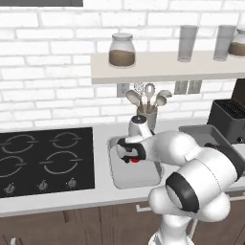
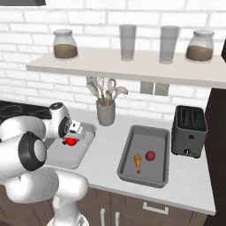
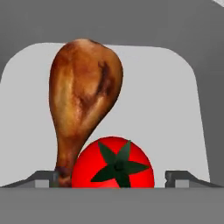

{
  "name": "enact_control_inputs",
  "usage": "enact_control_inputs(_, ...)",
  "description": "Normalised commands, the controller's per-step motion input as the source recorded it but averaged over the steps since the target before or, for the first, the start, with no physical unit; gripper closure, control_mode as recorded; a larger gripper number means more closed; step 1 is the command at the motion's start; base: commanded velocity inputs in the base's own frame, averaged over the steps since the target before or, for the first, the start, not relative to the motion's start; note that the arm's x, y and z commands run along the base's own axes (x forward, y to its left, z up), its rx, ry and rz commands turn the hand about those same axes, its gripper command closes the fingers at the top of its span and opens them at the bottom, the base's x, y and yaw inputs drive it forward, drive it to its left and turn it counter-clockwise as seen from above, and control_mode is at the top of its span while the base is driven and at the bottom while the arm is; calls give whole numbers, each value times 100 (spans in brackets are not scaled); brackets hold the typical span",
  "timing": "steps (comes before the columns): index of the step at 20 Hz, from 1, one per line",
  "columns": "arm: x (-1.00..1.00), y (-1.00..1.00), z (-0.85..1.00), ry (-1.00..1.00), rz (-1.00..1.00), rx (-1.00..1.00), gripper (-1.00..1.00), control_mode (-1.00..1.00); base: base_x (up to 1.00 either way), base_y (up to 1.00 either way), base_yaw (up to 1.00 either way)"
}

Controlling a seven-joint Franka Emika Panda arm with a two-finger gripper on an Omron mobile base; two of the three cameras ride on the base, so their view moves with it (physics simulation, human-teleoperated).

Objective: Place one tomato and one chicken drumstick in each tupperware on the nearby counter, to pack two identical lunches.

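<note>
1. Cooktop well to the left of the hand: flat black glass, pale ring marks, a row of small knobs along its near edge.
2. Lighter grey tupperware directly under the hand; shallow, matte, rounded corners; it sits on the pale counter just right of the cooktop.
3. Gripper hangs low over this tray, pointing down into it; jaws spread wide, one tip on each side of the tomato with a gap showing at both, nothing clamped.
4. Chicken drumstick in the hand view: glossy, mottled golden-brown skin; long axis runs away from the fingers, thick rounded end far, thin bone end near and just left of the tomato, touching it or nearly so.
5. Tomato between the fingertips; smooth bright-red ball, dark green star stem facing the camera; lies on the tray floor.
6. Utensil crock beyond the hand, grey cylinder with pale spoons.
7. Darker grey tupperware well to the right of the hand; holds a second drumstick, its long axis running along the tray, and a second tomato, near each other but apart.
8. Black toaster farthest right; boxy, two slots on top.
</note>
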Motion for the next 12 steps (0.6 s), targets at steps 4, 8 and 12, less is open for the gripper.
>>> enact_control_inputs(4,-100,-21,55,-2,-2,8,-100,-100,0,0,0)
enact_control_inputs(8,-100,-19,97,-26,-1,4,-100,-100,0,0,0)
enact_control_inputs(12,-100,-18,100,-43,0,3,-100,-100,0,0,0)
